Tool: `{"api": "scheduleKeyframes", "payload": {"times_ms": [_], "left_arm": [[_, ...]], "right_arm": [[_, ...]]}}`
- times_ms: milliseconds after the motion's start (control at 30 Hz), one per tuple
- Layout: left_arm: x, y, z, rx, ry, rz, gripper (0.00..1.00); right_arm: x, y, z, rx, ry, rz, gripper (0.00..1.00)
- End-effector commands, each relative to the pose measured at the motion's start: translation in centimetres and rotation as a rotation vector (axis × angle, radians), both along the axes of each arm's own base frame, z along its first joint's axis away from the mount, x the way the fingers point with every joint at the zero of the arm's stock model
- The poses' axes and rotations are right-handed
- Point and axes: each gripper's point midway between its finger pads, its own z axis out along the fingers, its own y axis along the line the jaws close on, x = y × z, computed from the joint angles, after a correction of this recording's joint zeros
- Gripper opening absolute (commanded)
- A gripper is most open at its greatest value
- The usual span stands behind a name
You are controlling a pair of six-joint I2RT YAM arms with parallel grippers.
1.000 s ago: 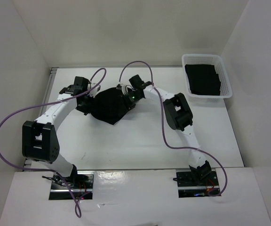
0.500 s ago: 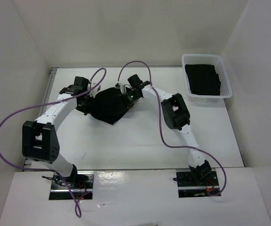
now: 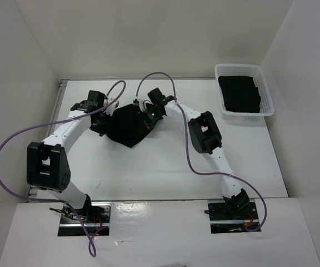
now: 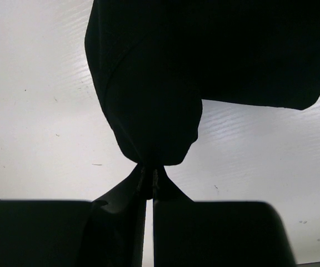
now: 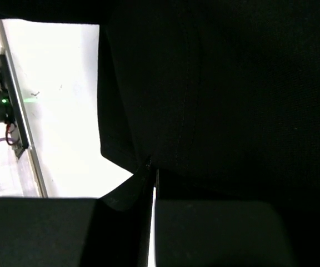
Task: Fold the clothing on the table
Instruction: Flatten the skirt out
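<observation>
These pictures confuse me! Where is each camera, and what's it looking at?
Top camera: up behind the robot, looking down at the white flat table; left arm and right arm show.
Left wrist camera: on the left gripper, facing the black soft fabric garment it pinches.
Right wrist camera: on the right gripper, pinching the same garment.
Shared: every view shows the garment.

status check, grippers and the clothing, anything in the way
Left gripper shut on clothing. Right gripper shut on clothing. It lies bunched on table between them. Only basket, far right, well apart.
</observation>
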Motion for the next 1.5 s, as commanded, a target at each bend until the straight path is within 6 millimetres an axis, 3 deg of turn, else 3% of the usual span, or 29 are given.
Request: {"api": "scheduleKeyframes", "payload": {"times_ms": [0, 100, 133, 167, 200, 233, 267, 400, 567, 600, 767, 933, 1067, 1167, 1200, 1367, 1400, 1467], "left_arm": [[1.2, -0.1, 1.3, -0.015, -0.037, 0.007, 0.0], [1.3, -0.3, 2.5, -0.027, -0.065, 0.002, 0.0], [1.7, -0.3, 3.7, -0.031, -0.091, 0.002, 0.0], [1.9, -0.6, 4.6, -0.044, -0.117, -0.004, 0.0], [2.2, -0.8, 5.0, -0.056, -0.128, -0.01, 0.0], [2.3, -0.8, 6.8, -0.061, -0.167, -0.011, 0.0], [2.2, -0.8, 7.5, -0.062, -0.178, -0.011, 0.0], [2.1, -0.8, 10.4, -0.053, -0.248, -0.059, 0.0], [1.1, -0.7, 13.4, -0.012, -0.333, -0.094, 0.0], [1.0, -0.8, 13.8, -0.008, -0.344, -0.098, 0.0], [-0.7, -0.5, 15.4, -0.006, -0.374, -0.104, 0.01], [-3.0, -0.9, 18.7, -0.033, -0.456, -0.161, 0.06], [-5.0, -2.4, 20.5, -0.1, -0.452, -0.254, 0.07], [-5.3, -3.6, 22.1, -0.158, -0.483, -0.302, 0.07], [-5.0, -3.6, 22.3, -0.163, -0.485, -0.299, 0.08], [-2.5, -3.9, 22.9, -0.157, -0.479, -0.306, 0.09], [-2.1, -4.3, 23.5, -0.159, -0.489, -0.315, 0.09], [-0.1, -4.4, 23.0, -0.149, -0.484, -0.306, 0.09]], "right_arm": [[0.2, 0.6, 2.8, 0.002, -0.064, 0.01, 0.0], [0.9, 0.3, 6.6, 0.004, -0.164, -0.008, 0.0], [1.0, 0.0, 7.4, 0.002, -0.191, -0.011, 0.0], [1.4, -0.2, 10.1, 0.01, -0.253, -0.032, 0.0], [1.2, -0.6, 10.6, 0.003, -0.27, -0.034, 0.0], [1.2, -0.8, 11.7, 0.004, -0.293, -0.043, 0.0], [1.6, -1.8, 14.0, 0.011, -0.336, -0.072, 0.0], [2.3, -4.2, 18.8, 0.004, -0.458, -0.136, 0.0], [1.8, -6.6, 21.9, -0.027, -0.557, -0.187, 0.0], [1.7, -7.1, 23.2, -0.026, -0.589, -0.206, 0.0], [0.9, -8.2, 25.4, -0.029, -0.639, -0.218, 0.0], [-0.4, -9.5, 28.1, -0.02, -0.709, -0.224, 0.0], [-0.7, -10.3, 29.4, -0.025, -0.749, -0.244, 0.0], [-0.6, -10.6, 30.2, -0.027, -0.772, -0.263, 0.0], [-0.5, -10.6, 31.3, -0.011, -0.792, -0.268, 0.0], [1.8, -10.5, 31.9, -0.028, -0.824, -0.312, 0.0], [2.2, -10.3, 32.8, -0.013, -0.843, -0.318, 0.0], [3.7, -10.1, 32.1, -0.023, -0.836, -0.326, 0.0]]}}
